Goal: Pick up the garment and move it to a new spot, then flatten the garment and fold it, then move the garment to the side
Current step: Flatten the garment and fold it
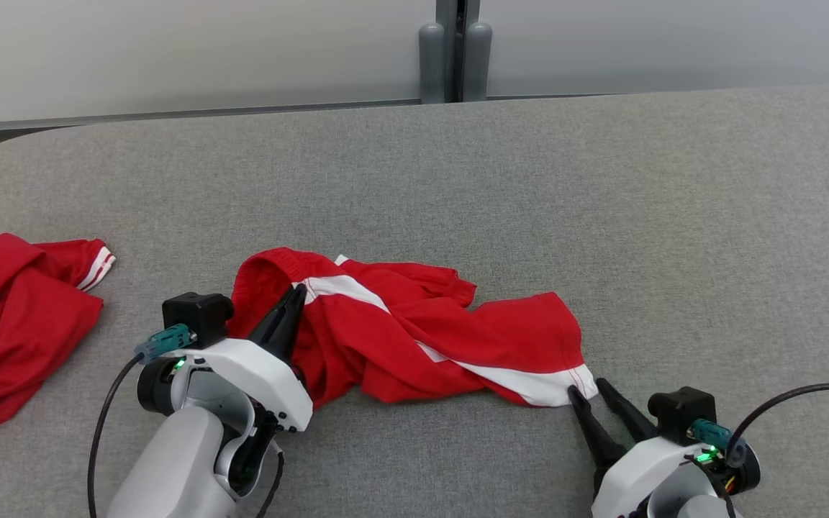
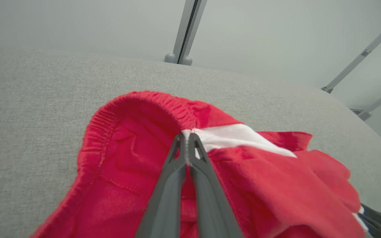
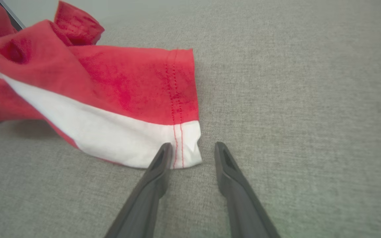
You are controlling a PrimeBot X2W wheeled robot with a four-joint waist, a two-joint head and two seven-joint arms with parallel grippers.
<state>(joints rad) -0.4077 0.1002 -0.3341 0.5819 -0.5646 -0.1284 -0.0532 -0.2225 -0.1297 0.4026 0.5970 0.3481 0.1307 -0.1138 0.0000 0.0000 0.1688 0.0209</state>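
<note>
shorts (image 1: 414,327) are being pinched at their nine o'clock end by the left claw (image 1: 299,290); the right claw (image 1: 586,386) is being closed at their four o'clock corner.

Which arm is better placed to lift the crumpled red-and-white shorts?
Left. The left gripper is shut on the elastic waistband of the red shorts; the right gripper is still closing at the white hem corner, gripping nothing.
</note>
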